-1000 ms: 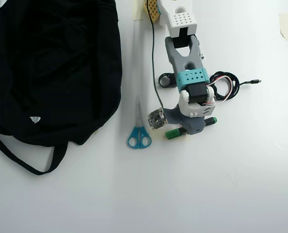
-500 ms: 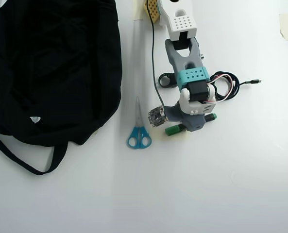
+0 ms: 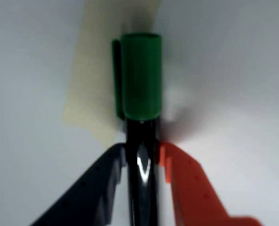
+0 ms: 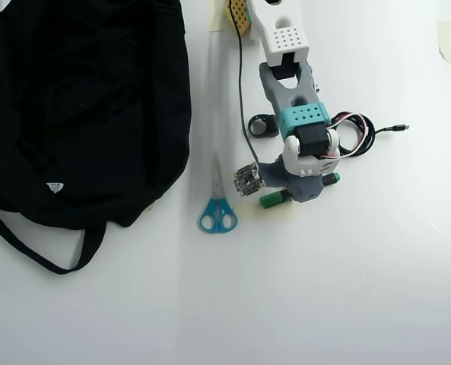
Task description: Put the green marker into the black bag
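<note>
In the wrist view no writing can be read. The green marker [image 3: 140,117] shows a bright green cap with a clip and a glossy black barrel. The gripper [image 3: 141,162] is clamped on that barrel, dark finger on the left, orange finger [image 3: 186,188] on the right, above a strip of beige tape [image 3: 94,94] on the white table [image 3: 233,70].

In the overhead view the arm [image 4: 293,114] reaches down over the marker [image 4: 271,200], which lies right of the blue-handled scissors [image 4: 217,205]. The black bag [image 4: 80,106], with a small white tag, lies left of the scissors, well apart from the marker.
</note>
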Tool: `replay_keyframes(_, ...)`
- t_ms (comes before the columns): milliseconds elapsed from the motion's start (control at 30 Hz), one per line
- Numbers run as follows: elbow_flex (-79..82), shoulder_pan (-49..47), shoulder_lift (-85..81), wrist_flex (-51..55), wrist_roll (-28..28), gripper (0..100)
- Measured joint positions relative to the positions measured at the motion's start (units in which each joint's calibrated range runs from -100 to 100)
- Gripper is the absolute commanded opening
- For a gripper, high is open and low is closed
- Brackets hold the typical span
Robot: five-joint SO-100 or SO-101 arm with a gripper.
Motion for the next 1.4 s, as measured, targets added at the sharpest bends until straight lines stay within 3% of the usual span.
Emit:
replay_keyframes(800,0.08,-0.37,-2.57,2.15,5.18,2)
replay_keyframes(1400,0.24,-0.29,-8.14,2.49,20.71,2)
